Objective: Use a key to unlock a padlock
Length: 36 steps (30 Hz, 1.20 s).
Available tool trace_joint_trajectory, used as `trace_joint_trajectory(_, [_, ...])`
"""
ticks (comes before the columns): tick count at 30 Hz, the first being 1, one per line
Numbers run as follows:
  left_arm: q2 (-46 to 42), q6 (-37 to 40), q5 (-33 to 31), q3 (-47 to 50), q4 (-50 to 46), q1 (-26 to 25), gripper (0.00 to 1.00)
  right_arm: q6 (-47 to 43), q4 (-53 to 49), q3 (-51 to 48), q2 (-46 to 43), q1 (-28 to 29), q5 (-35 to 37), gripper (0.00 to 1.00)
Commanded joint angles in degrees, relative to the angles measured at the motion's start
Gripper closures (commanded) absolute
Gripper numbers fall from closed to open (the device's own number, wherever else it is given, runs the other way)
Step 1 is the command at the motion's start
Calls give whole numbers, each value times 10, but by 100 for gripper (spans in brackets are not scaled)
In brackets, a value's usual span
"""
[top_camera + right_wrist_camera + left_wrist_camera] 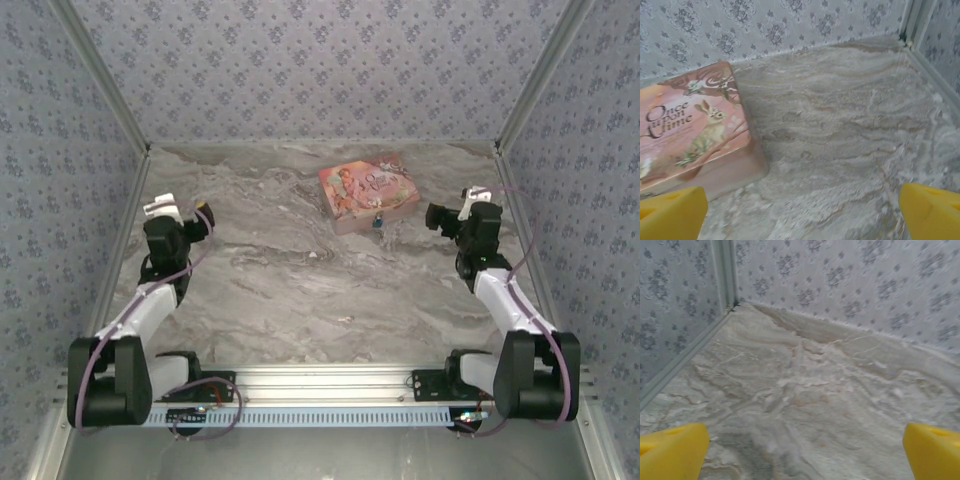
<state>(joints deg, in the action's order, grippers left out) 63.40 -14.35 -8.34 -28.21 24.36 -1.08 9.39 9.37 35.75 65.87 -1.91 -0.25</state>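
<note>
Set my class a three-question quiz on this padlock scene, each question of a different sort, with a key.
1. Multiple choice: in the top view, the padlock lies A) just by the near side of the pink box; B) on the box's lid; C) in the far left corner.
2. True or false: the right gripper is shut on a key.
3. Fill in: the rabbit picture on the pink box shows in the ___ wrist view.
Key: 1 A. 2 false: its jaws stand open with nothing between them. 3 right.
</note>
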Motion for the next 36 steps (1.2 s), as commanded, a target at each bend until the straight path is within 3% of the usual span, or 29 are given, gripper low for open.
trace_joint_trajectory(1, [-44,-72,16,-27,-105,-34,1,87,-187,24,-23,29,-25,2])
trace_joint_trajectory(9, [-88,-147,102,-58,-231,-112,1,149,-328,54,-37,184,1,10])
trace_joint_trajectory(15, [-86,-194,110,-39,-219,-195,1,246,-364,50,-8,332,5,19])
trace_joint_trajectory(21, [-49,-196,105,-45,-192,-221,1,280,-421,85,55,453,5,24])
trace_joint_trajectory(27, [-32,-197,106,-52,-182,-225,1,272,-435,116,135,503,-40,34])
trace_joint_trajectory(36, [-41,-202,93,-46,-189,-227,0,249,-435,154,229,515,-75,44])
